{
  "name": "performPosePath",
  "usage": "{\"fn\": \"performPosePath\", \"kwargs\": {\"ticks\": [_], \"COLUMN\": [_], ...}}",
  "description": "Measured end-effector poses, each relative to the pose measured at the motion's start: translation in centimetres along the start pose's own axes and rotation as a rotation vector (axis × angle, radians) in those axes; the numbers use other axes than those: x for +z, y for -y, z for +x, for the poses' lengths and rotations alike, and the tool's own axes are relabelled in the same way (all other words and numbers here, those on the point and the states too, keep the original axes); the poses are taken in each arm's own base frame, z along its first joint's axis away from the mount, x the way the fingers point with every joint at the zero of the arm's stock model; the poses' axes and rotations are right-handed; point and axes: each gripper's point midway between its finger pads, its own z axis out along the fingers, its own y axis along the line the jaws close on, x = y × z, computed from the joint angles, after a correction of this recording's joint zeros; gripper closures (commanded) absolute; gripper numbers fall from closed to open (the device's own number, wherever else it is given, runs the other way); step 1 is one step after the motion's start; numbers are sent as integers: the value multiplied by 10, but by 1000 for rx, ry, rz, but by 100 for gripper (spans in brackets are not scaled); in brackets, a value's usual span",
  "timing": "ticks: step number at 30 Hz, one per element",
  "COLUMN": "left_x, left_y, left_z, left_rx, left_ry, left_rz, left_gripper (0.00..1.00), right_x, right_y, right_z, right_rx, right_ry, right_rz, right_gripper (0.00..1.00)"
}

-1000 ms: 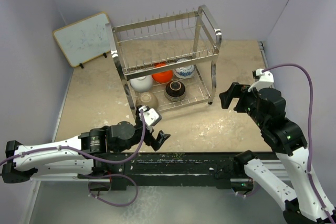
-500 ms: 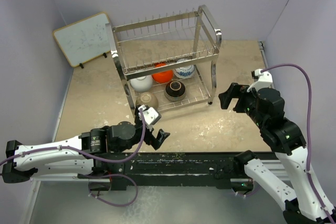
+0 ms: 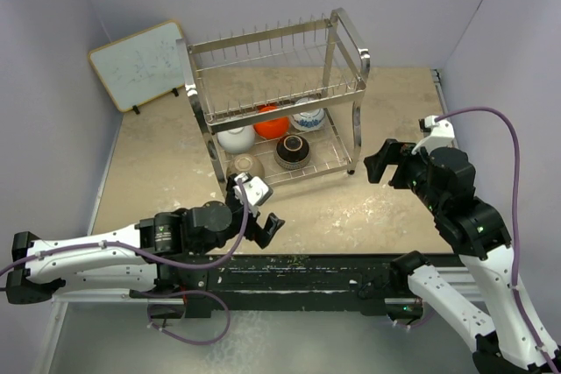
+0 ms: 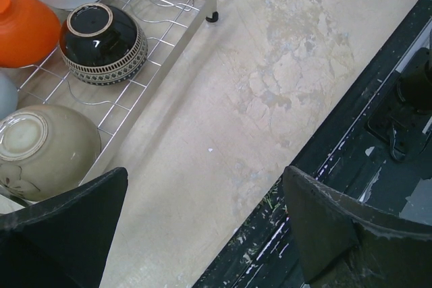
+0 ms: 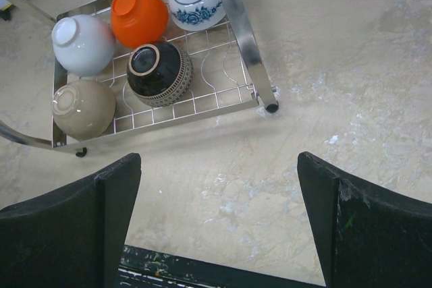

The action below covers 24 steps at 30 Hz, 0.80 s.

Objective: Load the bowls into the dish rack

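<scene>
The steel dish rack point(image 3: 343, 38) stands at the back middle of the table. All five bowls sit upside down on its lower grid shelf: white point(image 3: 235, 138), orange-red point(image 3: 272, 123), blue-and-white point(image 3: 308, 116), black point(image 3: 292, 150) and tan point(image 3: 244, 168). My left gripper point(image 3: 259, 216) is open and empty, just in front of the rack's near left corner; its wrist view shows the tan bowl point(image 4: 42, 150) and black bowl point(image 4: 102, 42). My right gripper point(image 3: 379, 162) is open and empty, to the right of the rack; its wrist view shows the shelf point(image 5: 202, 109) from above.
A white wood-framed board point(image 3: 138, 64) leans at the back left. Purple walls close in the table on three sides. The black base rail point(image 3: 298, 269) runs along the near edge. The rack's top tier of prongs point(image 3: 263, 45) holds nothing.
My left gripper has shifted slightly to the right and toward the rack. The right arm and the bowls have not moved.
</scene>
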Motion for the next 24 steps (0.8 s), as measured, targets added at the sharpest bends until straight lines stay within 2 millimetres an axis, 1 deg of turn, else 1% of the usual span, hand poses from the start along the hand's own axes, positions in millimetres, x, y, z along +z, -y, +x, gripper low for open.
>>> {"fn": "performPosePath", "kwargs": {"ticks": [5,7,24], "left_x": [-3,-3,-1], "left_y": [0,0,-7], "left_z": [-14,-16,-13], "left_rx": [-15,-17,-6], "left_ry": [25,30,18], "left_rz": [-2,-4,-46], "left_gripper": [1,1,1], "right_x": [-2,-3,-1], "right_y": [0,0,1], "right_z": [-1,-1,1], "right_rx": [2,1,-1], "right_ry": [9,10,-3], "right_rz": [-3,-3,3], "right_gripper": [1,1,1]}}
